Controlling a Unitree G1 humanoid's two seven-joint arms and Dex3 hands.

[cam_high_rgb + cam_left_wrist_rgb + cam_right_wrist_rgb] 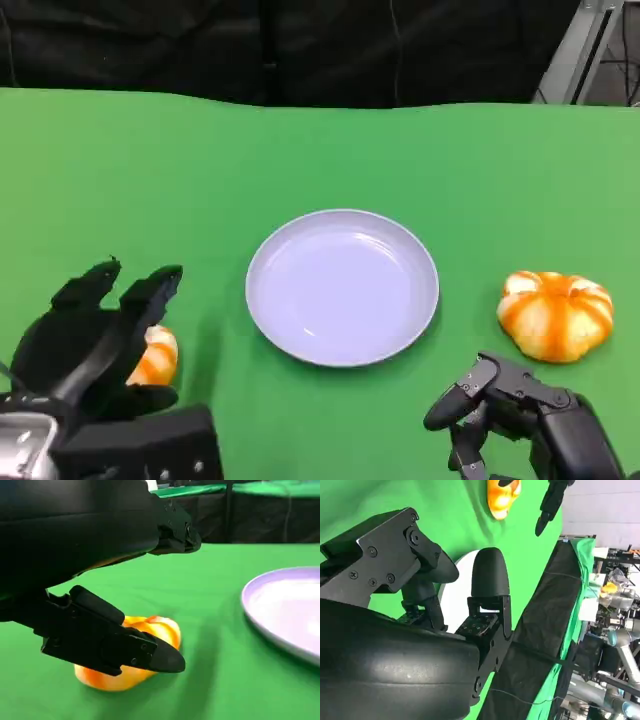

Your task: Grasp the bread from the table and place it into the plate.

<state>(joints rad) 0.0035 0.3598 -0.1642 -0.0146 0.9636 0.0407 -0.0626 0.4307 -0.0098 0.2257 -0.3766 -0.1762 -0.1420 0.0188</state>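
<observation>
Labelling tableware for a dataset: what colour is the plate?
Pale lavender, plain, no pattern; the plate shows best in the head view.

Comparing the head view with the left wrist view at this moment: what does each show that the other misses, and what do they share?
Head view alone: the whole plate, a second bread to its right, and the right robot hand holding nothing. Left wrist view alone: a finger of the left robot hand across the near bread, which sits on the green cloth. Both: that bread, the left robot hand over it, and the plate rim.
</observation>
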